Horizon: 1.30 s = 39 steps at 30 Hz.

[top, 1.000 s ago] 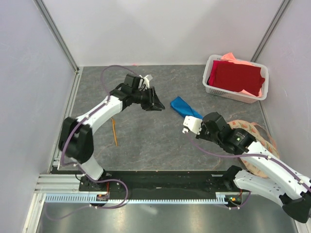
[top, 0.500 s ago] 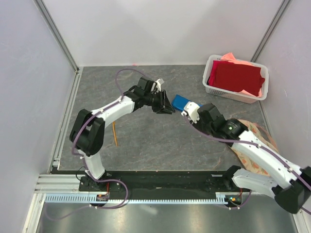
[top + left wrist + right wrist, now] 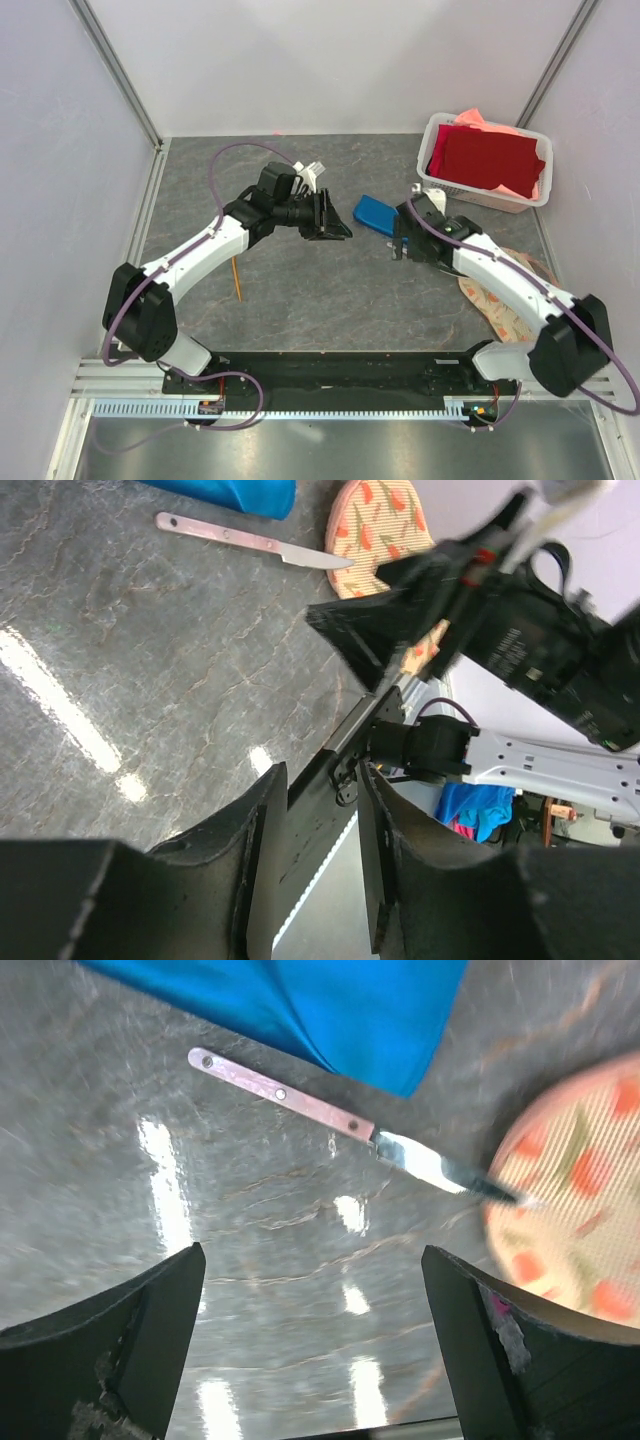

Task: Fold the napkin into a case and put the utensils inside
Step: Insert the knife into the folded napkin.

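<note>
between pale walls (image 3: 330, 60), the grey marbled table (image 3: 300, 290) bears the napkin (image 3: 375, 213).

Right gripper (image 3: 312, 1258) now stands wide open, formerly closed, and is repositioned beside the napkin (image 3: 374, 212). The napkin is about as long as before. Left gripper (image 3: 335, 222) sits nearer to it.

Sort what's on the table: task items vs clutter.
For the job:
- blue napkin, folded
- knife, just beside it
- thin orange stick, off to the left

Lying about:
- white basket
- red cloth and pink cloth in it
- floral mat
</note>
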Motion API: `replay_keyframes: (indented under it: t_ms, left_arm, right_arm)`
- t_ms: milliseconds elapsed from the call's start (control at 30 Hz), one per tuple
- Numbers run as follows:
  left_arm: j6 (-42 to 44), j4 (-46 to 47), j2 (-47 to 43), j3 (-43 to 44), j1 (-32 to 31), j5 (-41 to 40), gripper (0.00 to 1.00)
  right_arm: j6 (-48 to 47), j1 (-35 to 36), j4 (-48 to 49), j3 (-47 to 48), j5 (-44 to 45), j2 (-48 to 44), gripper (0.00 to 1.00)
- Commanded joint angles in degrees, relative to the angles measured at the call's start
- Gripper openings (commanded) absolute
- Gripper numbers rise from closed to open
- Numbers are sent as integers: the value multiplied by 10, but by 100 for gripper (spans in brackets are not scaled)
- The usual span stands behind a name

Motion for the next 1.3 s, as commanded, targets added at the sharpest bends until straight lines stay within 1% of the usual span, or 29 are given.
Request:
replay_keyframes:
  t_ms: [0,100,133,167,200,233,267,333,400,433,467,533,667,700,800,933,1100,1133,1267]
  left_arm:
    - [46,-8,22,22,-4,-3,41]
    - [59,-9,49,46,-11,-17,41]
    - [64,-8,58,55,-23,-29,39]
    - [66,-8,66,65,-30,-44,38]
    - [66,-8,86,84,-38,-82,37]
    - [58,-10,99,97,-53,-96,36]
    - [56,-11,110,110,-59,-113,35]
    - [56,-26,148,150,-81,-151,34]
    - [54,-49,172,189,-90,-167,34]
    - [57,-54,186,197,-103,-177,34]
    - [61,-57,191,202,-108,-188,34]
    - [79,-64,202,217,-122,-220,34]
    - [103,-79,244,253,-126,-238,34]
    - [109,-85,252,273,-126,-253,34]
    - [124,-93,288,314,-124,-277,34]
    - [123,-95,345,377,-118,-278,32]
    - [117,-96,409,459,-105,-270,30]
    - [111,-95,426,468,-98,-265,30]
    - [110,-91,449,496,-81,-258,29]
  right_arm:
    - [233,-16,20,-40,19,-53,98]
    - [301,-48,-28,-49,12,-55,98]
    - [314,-66,-37,-53,13,-58,97]
    - [334,-73,-50,-59,16,-61,96]
    - [353,-81,-71,-72,-8,-72,95]
    - [382,-109,-75,-80,-30,-78,94]
    - [396,-119,-77,-89,-44,-86,91]
    - [454,-156,-114,-105,-66,-108,86]
    - [478,-162,-113,-99,-72,-123,83]
    - [489,-163,-117,-93,-51,-121,82]
    - [516,-162,-121,-88,-43,-116,84]
    - [530,-175,-127,-70,-25,-93,86]
    - [576,-192,-132,-54,-45,-38,85]
    - [594,-192,-132,-53,-48,-21,85]
    - [607,-208,-115,-52,-49,16,84]
    - [610,-227,-105,-50,-65,65,84]
    - [620,-237,-94,-47,-54,80,82]
    - [622,-241,-91,-47,-56,81,82]
    - [623,-249,-88,-35,-64,106,81]
